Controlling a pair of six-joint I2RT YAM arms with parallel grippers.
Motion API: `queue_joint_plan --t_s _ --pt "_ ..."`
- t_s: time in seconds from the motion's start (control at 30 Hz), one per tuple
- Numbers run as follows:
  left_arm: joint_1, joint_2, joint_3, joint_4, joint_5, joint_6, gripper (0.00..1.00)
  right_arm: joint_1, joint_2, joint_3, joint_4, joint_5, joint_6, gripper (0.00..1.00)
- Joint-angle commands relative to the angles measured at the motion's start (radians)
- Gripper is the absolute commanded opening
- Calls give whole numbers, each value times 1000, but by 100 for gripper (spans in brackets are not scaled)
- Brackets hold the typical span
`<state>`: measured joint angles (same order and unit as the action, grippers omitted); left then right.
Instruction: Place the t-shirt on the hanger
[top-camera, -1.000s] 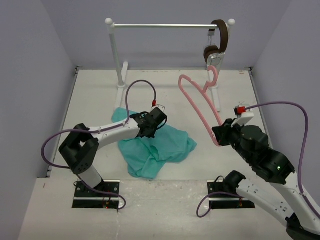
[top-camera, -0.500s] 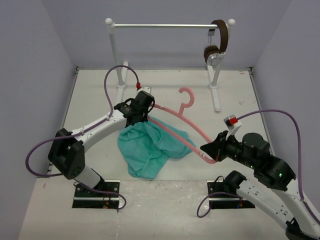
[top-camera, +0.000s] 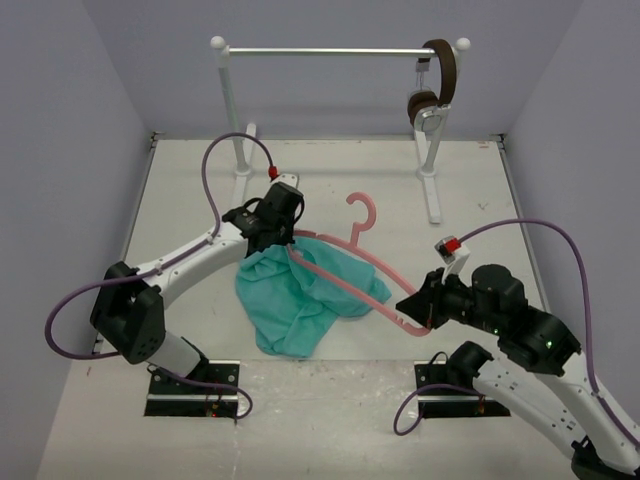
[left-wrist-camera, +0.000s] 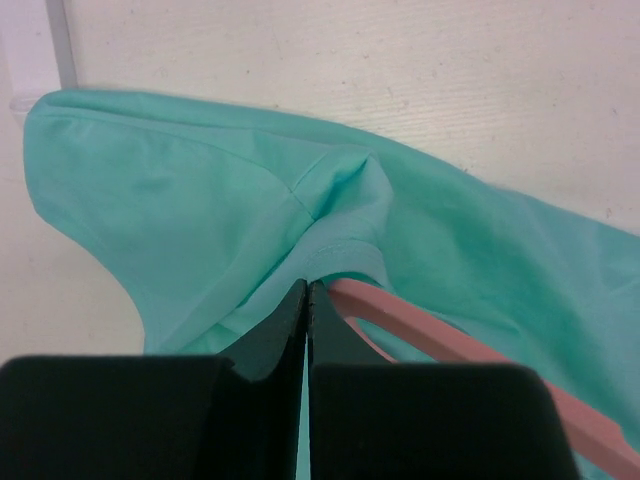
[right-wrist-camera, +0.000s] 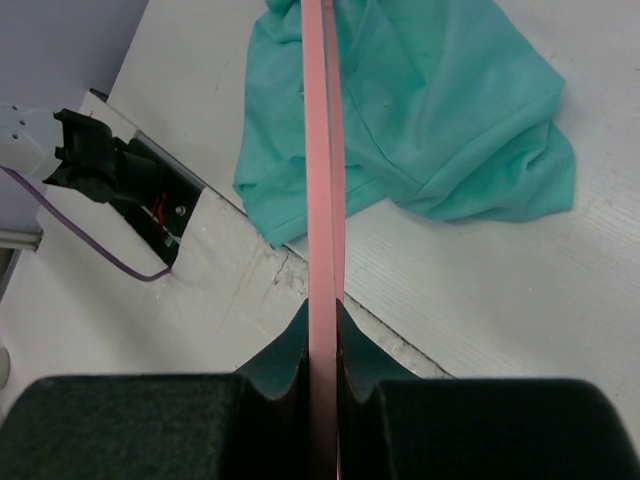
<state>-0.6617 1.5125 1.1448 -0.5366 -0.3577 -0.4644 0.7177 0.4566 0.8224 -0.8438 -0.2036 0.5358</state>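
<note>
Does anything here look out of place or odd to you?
Yes. A pair of headphones hangs on the clothes rail at the back right, where you would expect clothing. The t-shirt lies in a crumpled heap on the table rather than spread flat.

The t-shirt (right-wrist-camera: 440, 110) is soft, matt teal cloth. The hanger (right-wrist-camera: 322, 150) is smooth pink plastic. The white tabletop (top-camera: 200, 190) looks rough and matt. At one o'clock, the headphones (top-camera: 432, 100) have a shiny silver cup.

Top external: high at the near edge, facing down over the whole table (top-camera: 480, 190).
Left wrist: close on the t-shirt (left-wrist-camera: 200, 200).
Right wrist: close along the hanger (right-wrist-camera: 322, 150).
Shared: t-shirt, hanger.
</note>
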Motion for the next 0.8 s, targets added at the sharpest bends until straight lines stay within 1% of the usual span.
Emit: queue_joint_plan --t_s 0.0,0.03,0.2,0.4,0.53,0.6,0.63,0.73,0.77 --pt "5 -61 -22 62 77 -7 0 1 63 -8 83 8 -1 0" --pt "5 -63 -27 63 86 -4 0 2 66 -6 93 9 -2 0" --pt "-3 -98 -27 57 147 13 0 2 145 80 105 119 -28 0" --pt "-18 -146 65 -4 172 34 0 2 168 197 125 224 -38 0" --pt "-19 -165 156 -29 209 45 0 6 207 209 162 174 -33 0" --pt "-19 -161 202 -41 215 55 0 11 227 173 213 64 -43 0" --pt "-19 -161 221 -49 211 55 0 11 228 153 232 59 -43 0" --pt "-19 -142 282 -93 143 62 0 12 229 83 254 -57 -59 0" --pt "-19 -140 288 -111 109 62 0 12 220 70 252 -56 -66 0"
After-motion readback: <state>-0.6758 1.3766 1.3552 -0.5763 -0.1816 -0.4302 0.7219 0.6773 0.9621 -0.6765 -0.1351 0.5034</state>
